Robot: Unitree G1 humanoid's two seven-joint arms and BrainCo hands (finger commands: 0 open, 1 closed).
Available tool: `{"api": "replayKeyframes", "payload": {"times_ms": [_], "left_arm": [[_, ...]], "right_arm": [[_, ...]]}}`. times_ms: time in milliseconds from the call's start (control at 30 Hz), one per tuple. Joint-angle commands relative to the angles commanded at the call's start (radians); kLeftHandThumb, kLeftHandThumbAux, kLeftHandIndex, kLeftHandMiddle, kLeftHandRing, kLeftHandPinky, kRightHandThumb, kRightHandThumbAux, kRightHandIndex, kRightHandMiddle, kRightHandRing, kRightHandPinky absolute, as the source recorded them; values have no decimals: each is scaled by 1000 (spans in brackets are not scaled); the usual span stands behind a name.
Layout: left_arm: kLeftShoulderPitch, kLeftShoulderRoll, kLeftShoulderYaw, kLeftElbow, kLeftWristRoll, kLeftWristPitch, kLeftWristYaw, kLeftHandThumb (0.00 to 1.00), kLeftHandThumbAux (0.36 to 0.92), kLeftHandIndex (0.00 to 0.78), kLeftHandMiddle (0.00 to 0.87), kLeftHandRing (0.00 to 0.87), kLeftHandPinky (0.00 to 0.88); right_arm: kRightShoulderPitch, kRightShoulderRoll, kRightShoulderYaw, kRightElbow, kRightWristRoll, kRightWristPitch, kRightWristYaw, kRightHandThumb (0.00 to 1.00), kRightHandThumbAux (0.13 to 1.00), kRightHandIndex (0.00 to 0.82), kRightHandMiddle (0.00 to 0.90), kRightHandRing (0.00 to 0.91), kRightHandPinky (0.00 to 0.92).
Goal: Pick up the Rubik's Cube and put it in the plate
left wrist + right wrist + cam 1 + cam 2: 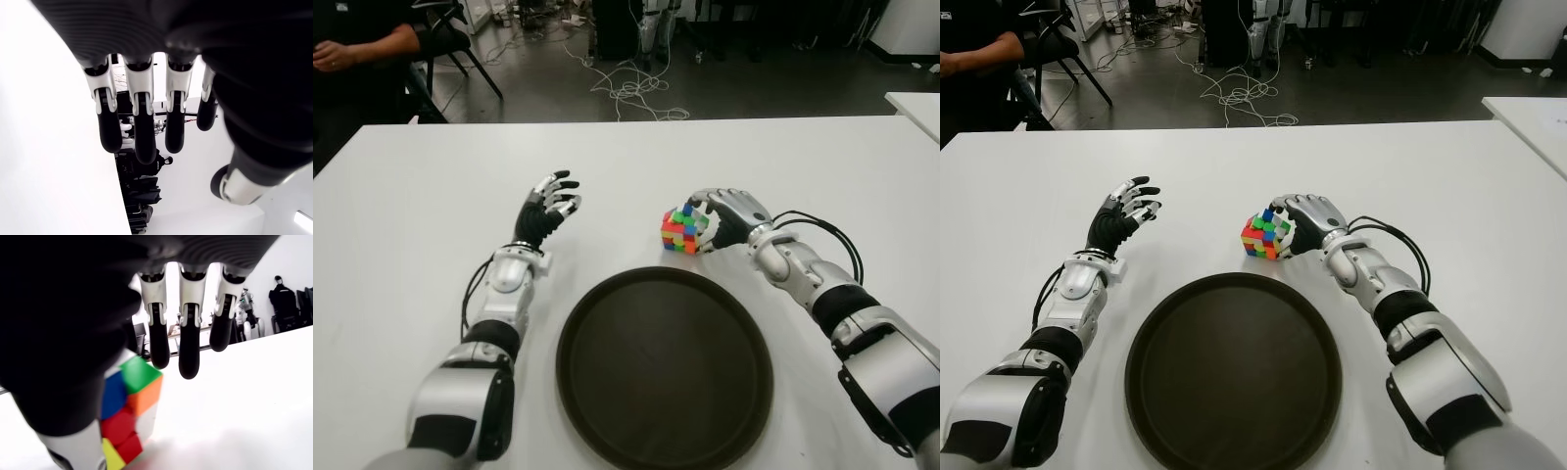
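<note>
**One cube, one plate, two hands**

A single Rubik's Cube (681, 230) sits on the white worktop (421, 186), just beyond the one dark round plate (607, 411). The right hand (729, 217) cups it, fingers (188, 357) arched over its top and closed on it. The left hand (548, 208) shows left of the cube, fingers spread and holding nothing.
</note>
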Motion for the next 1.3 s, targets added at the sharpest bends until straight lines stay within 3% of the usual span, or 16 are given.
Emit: {"api": "replayKeyframes", "payload": {"times_ms": [1100,1233,1300], "left_arm": [[-5,1,1,4,6,-2,14,335,693,188,287,316,343],[-5,1,2,3,5,-3,12,335,698,190,288,320,345],[-5,1,1,4,6,-3,12,338,704,192,284,318,341]], "right_arm": [[-3,13,-36,52,8,-24,-48,0,877,504,638,662,662],[-1,15,-42,54,17,-28,-39,0,864,482,587,622,613],[-1,14,-43,54,20,-34,-26,0,845,433,533,582,560]]}}
